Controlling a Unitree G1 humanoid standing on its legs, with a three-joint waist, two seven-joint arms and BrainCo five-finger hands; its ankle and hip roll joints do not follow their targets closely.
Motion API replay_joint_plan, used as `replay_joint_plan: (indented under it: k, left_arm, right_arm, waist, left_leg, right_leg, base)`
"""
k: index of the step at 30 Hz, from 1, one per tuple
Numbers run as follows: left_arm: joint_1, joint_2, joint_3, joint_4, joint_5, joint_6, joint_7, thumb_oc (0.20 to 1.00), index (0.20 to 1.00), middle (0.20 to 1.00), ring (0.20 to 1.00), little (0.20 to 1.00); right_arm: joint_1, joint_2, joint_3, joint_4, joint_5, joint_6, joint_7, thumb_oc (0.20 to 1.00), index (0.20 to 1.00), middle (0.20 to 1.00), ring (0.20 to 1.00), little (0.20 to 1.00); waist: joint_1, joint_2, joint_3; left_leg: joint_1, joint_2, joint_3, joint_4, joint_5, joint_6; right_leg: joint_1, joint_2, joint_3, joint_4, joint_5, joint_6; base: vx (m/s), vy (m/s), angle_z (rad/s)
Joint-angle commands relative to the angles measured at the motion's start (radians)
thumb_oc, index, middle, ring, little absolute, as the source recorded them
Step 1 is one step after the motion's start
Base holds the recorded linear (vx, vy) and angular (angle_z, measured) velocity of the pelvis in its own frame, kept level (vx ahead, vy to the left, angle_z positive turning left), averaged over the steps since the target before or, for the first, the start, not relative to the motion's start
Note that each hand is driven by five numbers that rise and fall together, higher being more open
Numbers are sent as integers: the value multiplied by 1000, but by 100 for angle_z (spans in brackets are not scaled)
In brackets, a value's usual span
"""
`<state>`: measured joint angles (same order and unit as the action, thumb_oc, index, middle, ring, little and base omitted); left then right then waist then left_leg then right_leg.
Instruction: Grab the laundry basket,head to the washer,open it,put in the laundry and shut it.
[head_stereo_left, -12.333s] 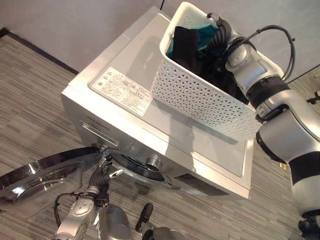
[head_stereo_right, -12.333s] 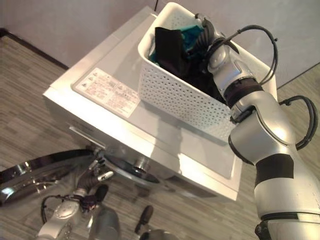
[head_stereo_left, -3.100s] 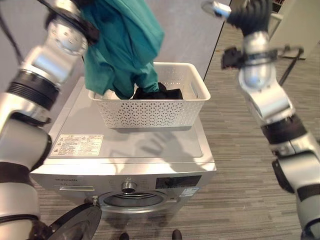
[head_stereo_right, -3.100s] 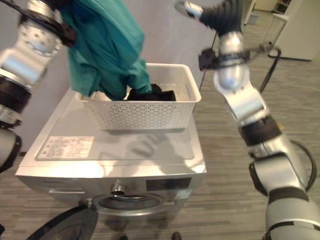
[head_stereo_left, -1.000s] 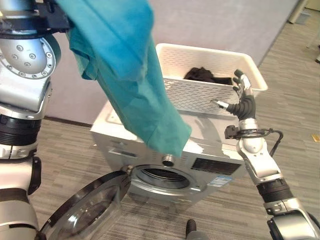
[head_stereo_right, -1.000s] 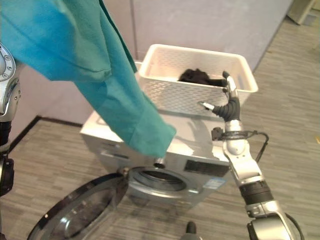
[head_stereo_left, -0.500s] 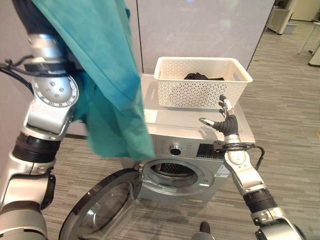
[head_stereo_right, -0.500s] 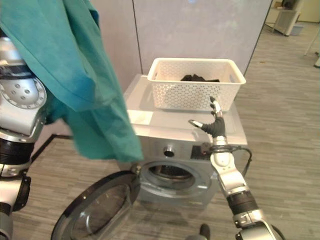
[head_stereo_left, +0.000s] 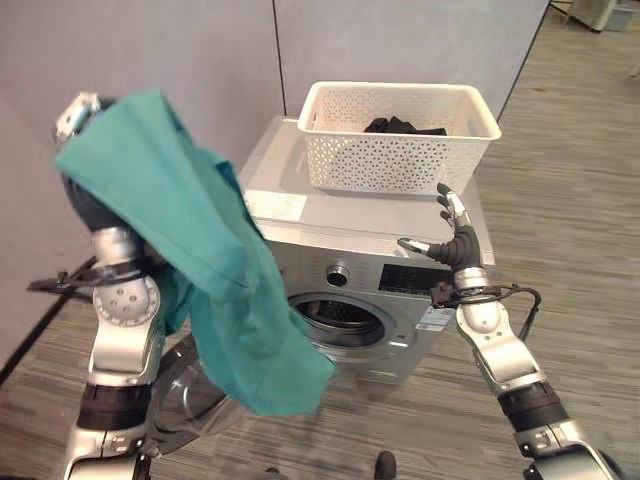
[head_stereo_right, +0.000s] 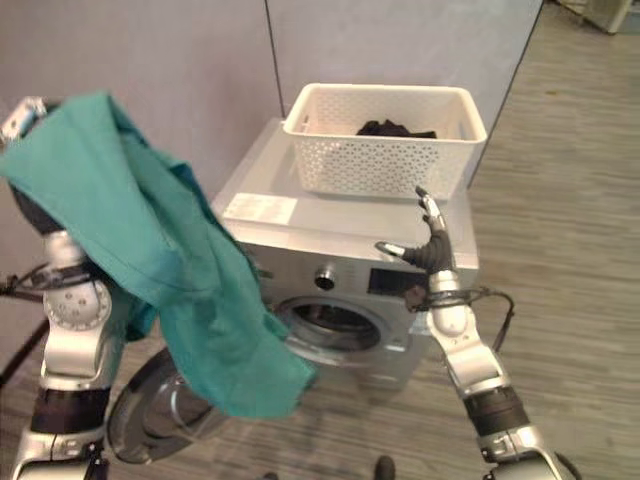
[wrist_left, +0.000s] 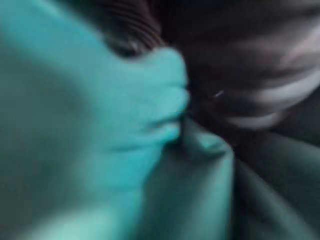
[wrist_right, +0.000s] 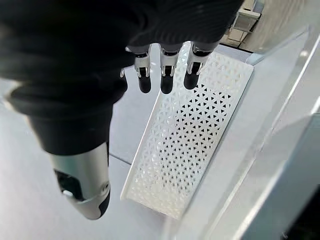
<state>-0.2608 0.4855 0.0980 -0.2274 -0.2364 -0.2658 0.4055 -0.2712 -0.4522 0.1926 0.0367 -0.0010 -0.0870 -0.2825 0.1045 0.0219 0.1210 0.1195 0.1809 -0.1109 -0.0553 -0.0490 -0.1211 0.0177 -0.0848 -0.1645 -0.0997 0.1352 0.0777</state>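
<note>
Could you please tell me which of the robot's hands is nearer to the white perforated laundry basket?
The right hand, open, is raised just in front of the white perforated laundry basket atop the silver washer. The left hand is further off, beside the washer, draped in the teal garment.

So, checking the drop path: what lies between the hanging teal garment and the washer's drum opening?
Nothing: the teal garment hangs right beside the washer's open drum, seen in the left eye view.

The teal garment was soft matt cloth, creased in loose folds. The laundry basket was white perforated plastic with a smooth rim. The washer had a smooth silver, slightly glossy casing, and its door showed shiny glass. The floor looked like matt grey wood-grain planks.
</note>
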Motion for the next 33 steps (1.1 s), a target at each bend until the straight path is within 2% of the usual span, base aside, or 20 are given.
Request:
replay_joint_plan:
  k: [1,5,8,15,18,25,30,32,33]
  left_arm:
    - [-69,66,-9,-37,-3,-45,-6,200,200,200,200,200]
    - [-11,27,6,-100,12,-53,-9,200,200,200,200,200]
    - [61,-1,1,-138,24,-46,-37,200,200,200,200,200]
    - [195,1,10,-191,58,-39,-98,200,200,200,200,200]
    - [229,-1,9,-203,57,-38,-114,200,200,200,200,200]
    - [277,16,-15,-216,58,-41,-133,200,200,200,200,200]
    - [313,28,-13,-216,74,-35,-131,200,200,200,200,200]
    - [318,26,-15,-213,73,-35,-131,200,200,200,200,200]
    - [326,21,-19,-208,66,-30,-134,200,200,200,200,200]
  right_arm:
    - [-30,13,5,-56,-46,-83,4,1000,1000,1000,1000,1000]
    - [-11,21,34,-90,-62,-100,21,1000,1000,1000,1000,1000]
    - [38,24,70,-117,-36,-107,76,1000,1000,1000,1000,1000]
    - [189,24,140,-147,60,-117,210,1000,1000,1000,1000,1000]
    - [213,38,176,-122,74,-115,236,1000,1000,1000,1000,1000]
    - [170,90,293,-21,74,-102,243,1000,1000,1000,1000,1000]
    - [136,113,364,38,49,-82,245,1000,1000,1000,1000,1000]
    - [133,111,371,44,43,-78,245,1000,1000,1000,1000,1000]
    - [135,113,377,48,42,-74,247,1000,1000,1000,1000,1000]
  waist:
    - [8,-51,-82]
    - [3,-54,-76]
    - [-3,-54,-65]
    - [-15,-40,-30]
    - [-15,-31,-22]
    - [-4,10,18]
    - [-10,60,23]
    - [-13,69,22]
    - [-19,85,22]
  left_leg:
    - [-45,-108,36,-20,-3,97]
    - [-46,-92,37,-24,8,85]
    - [-41,-81,39,-29,14,78]
    - [-49,-66,34,-32,25,65]
    - [-46,-62,33,-32,15,61]
    - [-64,-56,45,-29,26,47]
    - [-54,-61,63,-31,27,46]
    - [-51,-62,66,-32,27,45]
    - [-48,-64,71,-32,29,44]
  right_leg:
    - [122,-104,-24,13,-174,41]
    - [130,-92,-44,13,-182,29]
    - [129,-82,-46,21,-186,21]
    - [121,-75,-73,32,-193,13]
    - [127,-73,-79,29,-201,14]
    - [121,-79,-106,26,-202,14]
    - [122,-90,-101,20,-198,16]
    - [124,-92,-99,19,-199,16]
    - [128,-94,-100,17,-202,15]
  base:
    - [-34,-70,24]
    - [-34,-80,11]
    - [-21,-60,13]
    - [-15,-44,5]
    - [15,-30,10]
    - [-29,-22,9]
    - [-10,4,4]
    - [5,6,-2]
    - [0,0,0]
